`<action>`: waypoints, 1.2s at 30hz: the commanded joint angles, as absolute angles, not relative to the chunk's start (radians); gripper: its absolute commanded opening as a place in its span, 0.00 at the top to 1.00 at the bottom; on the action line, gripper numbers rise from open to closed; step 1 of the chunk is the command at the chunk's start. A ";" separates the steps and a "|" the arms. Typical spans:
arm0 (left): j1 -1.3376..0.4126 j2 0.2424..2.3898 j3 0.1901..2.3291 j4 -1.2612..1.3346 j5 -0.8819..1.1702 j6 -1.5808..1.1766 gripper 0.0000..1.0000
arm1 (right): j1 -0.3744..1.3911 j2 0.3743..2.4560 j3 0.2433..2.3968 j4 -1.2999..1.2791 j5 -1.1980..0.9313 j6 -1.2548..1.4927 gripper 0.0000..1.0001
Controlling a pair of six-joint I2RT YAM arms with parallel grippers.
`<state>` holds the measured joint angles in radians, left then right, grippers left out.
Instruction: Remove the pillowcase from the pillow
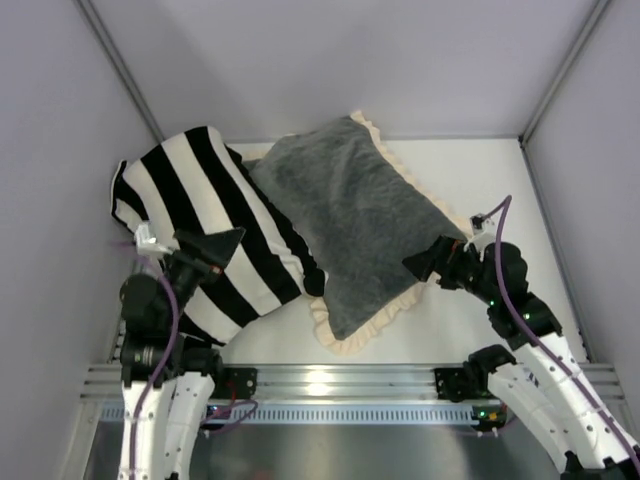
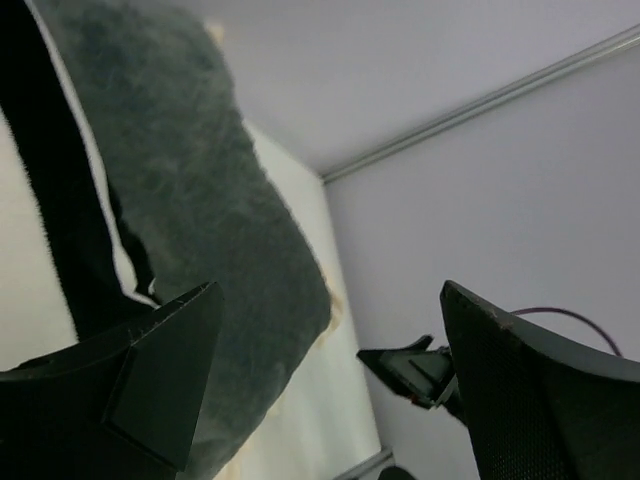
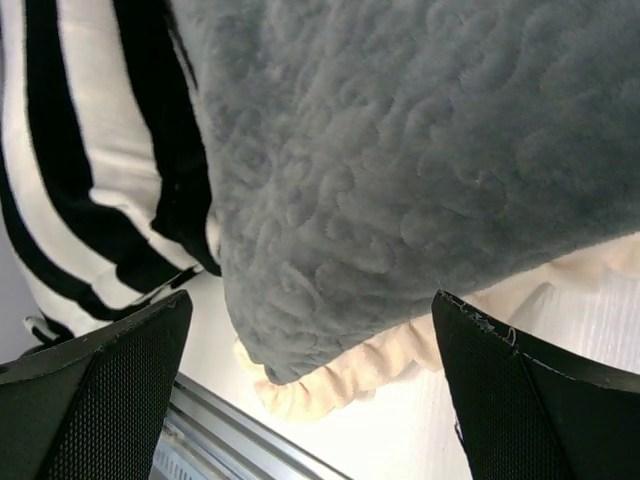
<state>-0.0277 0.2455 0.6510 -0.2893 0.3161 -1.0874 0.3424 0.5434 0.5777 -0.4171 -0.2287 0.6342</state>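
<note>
Both arms reach forward, elbows bent. The left end effector (image 2: 330, 300) and the right end effector (image 3: 311, 300) each hold their fingers spread wide.

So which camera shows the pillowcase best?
Top external: nearly the whole pillowcase shows, grey face up, cream frill along its edges, beside the striped cushion. The right wrist view gives only a close-up of one fuzzy corner and frill; the left wrist view, an oblique grey strip.

Dark grey cream-frilled pillowcase (image 1: 355, 220), black-and-white striped cushion (image 1: 215, 225)
</note>
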 commanded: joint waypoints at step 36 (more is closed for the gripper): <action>-0.721 1.276 1.154 -0.526 -0.121 -0.719 0.14 | -0.006 1.169 0.509 0.347 -0.382 0.991 1.00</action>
<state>-0.7109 1.2728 1.1061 -0.5323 -0.0814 -0.7341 0.0673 1.2911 0.4000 0.3386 -0.4450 1.0206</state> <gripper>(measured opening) 0.864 0.079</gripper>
